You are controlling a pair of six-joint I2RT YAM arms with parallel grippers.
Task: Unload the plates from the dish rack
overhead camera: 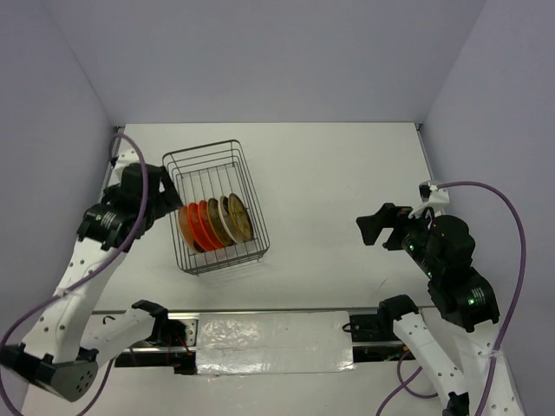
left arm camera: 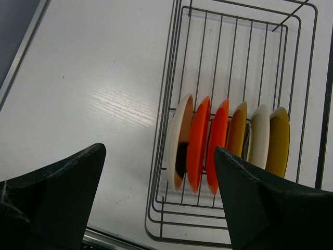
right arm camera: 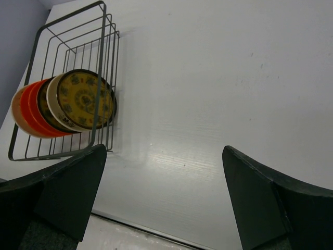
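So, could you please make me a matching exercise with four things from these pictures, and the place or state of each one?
1. plates
2. dish rack
3. left pincer
4. right pincer

a. open, close beside the rack
b. standing on edge in a row, at the rack's near end
c. open, over bare table, well apart from the rack
d. resting on the table's left half

Pairs: 1-b, 2-d, 3-a, 4-c

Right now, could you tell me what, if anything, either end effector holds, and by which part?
Nothing is held: left end effector and right end effector both stand open.
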